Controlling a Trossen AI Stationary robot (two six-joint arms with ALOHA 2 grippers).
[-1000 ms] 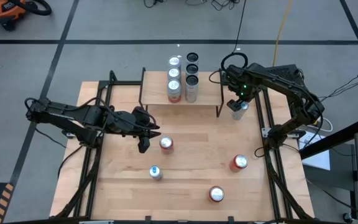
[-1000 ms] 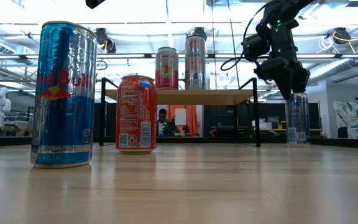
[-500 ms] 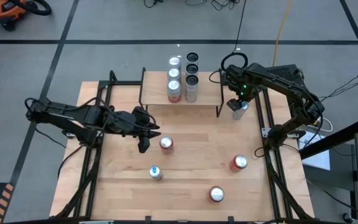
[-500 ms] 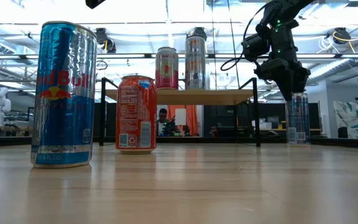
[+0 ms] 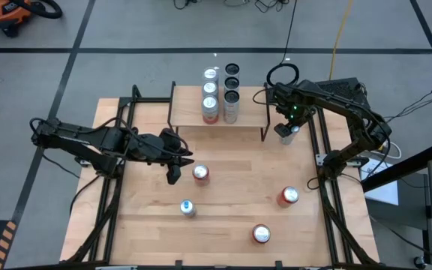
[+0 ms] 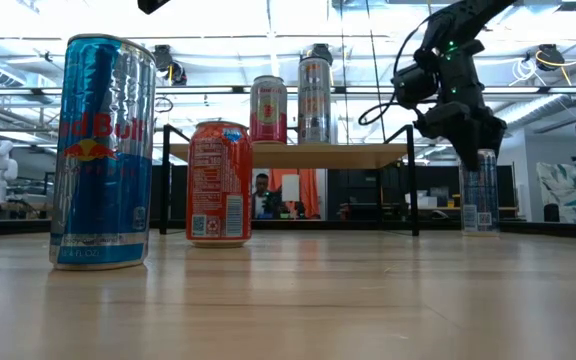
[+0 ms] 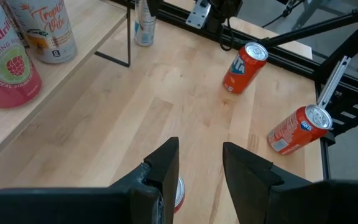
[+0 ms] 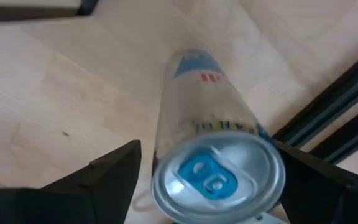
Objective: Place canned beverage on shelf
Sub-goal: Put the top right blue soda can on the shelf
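Observation:
A slim blue-and-silver can (image 8: pixel 210 106) stands upright on the table just right of the shelf (image 5: pixel 242 129), a small light-wood top on thin black legs. My right gripper (image 5: pixel 286 129) is open, pointing down over this can, with one finger on each side of its top (image 8: pixel 219 175); I see no touch. In the low view the gripper (image 6: pixel 476 150) overlaps the can's top end (image 6: pixel 481 195). My left gripper (image 5: pixel 175 172) is only partly open and empty, just left of a red can (image 5: pixel 200 173) that stands mid-table.
Cans stand in two rows on the shelf's middle (image 5: pixel 210 105) (image 5: pixel 231 109). A blue can (image 5: pixel 187 208) and two red cans (image 5: pixel 289 196) (image 5: pixel 261 234) stand on the near half of the table. Black frame rails (image 5: pixel 317 150) run along the right edge beside the slim can.
My right gripper has moved a little down and toward the slim can, so its fingers now stand around the can's top. The can has not moved.

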